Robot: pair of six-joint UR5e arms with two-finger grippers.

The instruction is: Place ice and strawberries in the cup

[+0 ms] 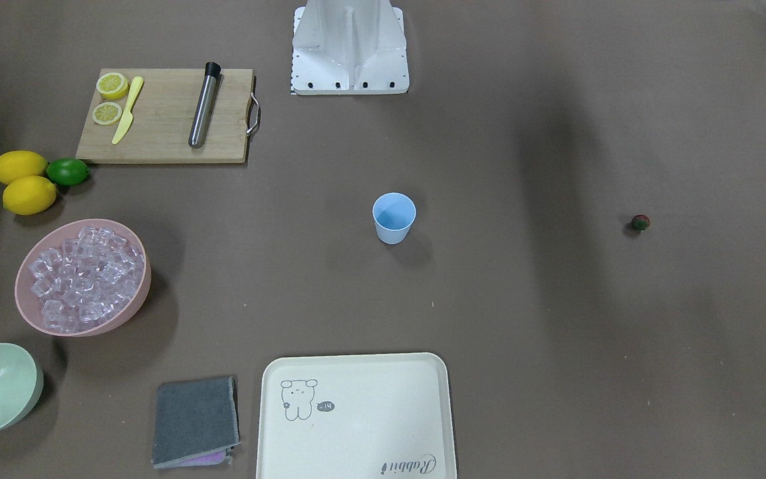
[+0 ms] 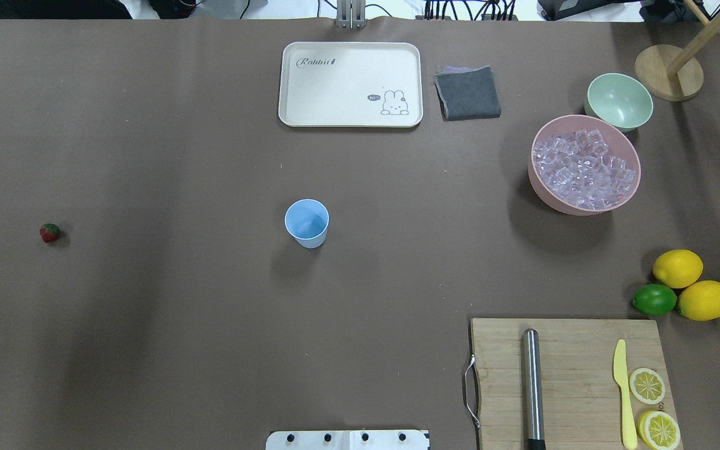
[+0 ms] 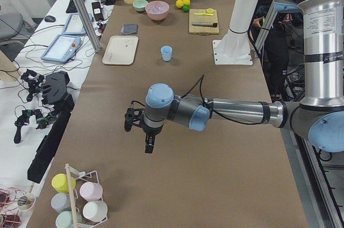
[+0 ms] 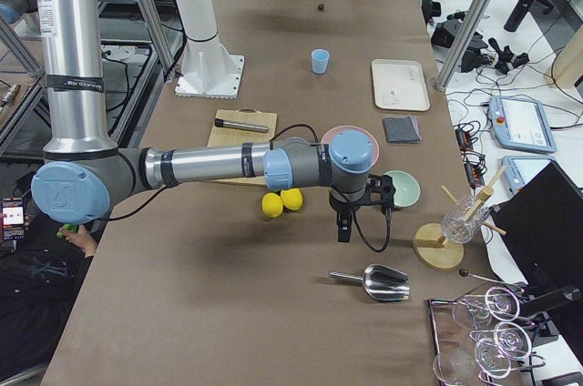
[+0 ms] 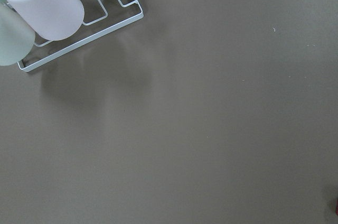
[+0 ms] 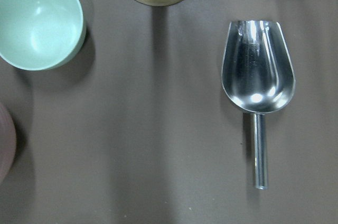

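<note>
The cup [image 2: 307,223] stands upright and empty near the middle of the brown worktop [image 2: 147,156]. The strawberry [image 2: 50,232] lies alone on the worktop, far out toward the robot's left and well apart from the cup. The ice [image 2: 585,169] fills the pink bowl [image 2: 540,186], which sits on the robot's right side just beside the empty pale green bowl [image 2: 619,100]. None of the ice is in the cup.

We see the left end effector [image 3: 149,149] only in the side view. It points down over the worktop's left end, clear of the surface, and we cannot tell how far its fingers are spread. Its wrist camera shows bare worktop and the corner of a wire rack [image 5: 100,28] with a white cup [image 5: 45,2] lying in it.

The right end effector [image 4: 343,227] also shows only from the side. It hangs above the right end of the worktop near the pale green bowl, and we cannot tell whether it is wide or narrow. Below it, the wrist camera shows a metal scoop [image 6: 257,76] lying flat, well apart from that bowl.

A cream tray [image 2: 350,84] and a folded grey cloth [image 2: 467,94] lie at the far edge. Close to the robot's base on the right, a wooden board [image 2: 569,375] carries a steel muddler [image 2: 532,387], a yellow knife [image 2: 624,390] and two lemon slices [image 2: 647,385].
</note>
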